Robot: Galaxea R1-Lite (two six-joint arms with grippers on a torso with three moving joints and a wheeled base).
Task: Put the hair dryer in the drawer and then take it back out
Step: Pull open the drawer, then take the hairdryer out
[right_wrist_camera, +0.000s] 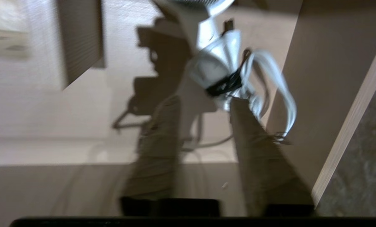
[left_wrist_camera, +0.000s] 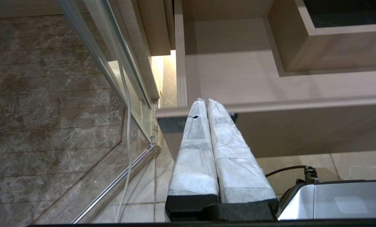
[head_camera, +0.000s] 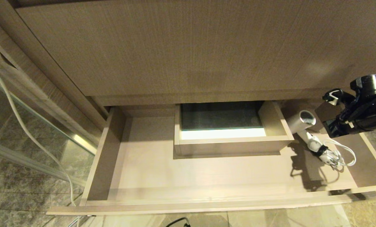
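Lying in drawer (head_camera: 150, 170) — hair dryer (head_camera: 304, 126); right gripper (right_wrist_camera: 203, 104) parted.

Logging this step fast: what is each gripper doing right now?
Left gripper: shut, holding nothing, parked outside the drawer front.
Right gripper: open, holding nothing, the hair dryer lying in the drawer past its fingertips.
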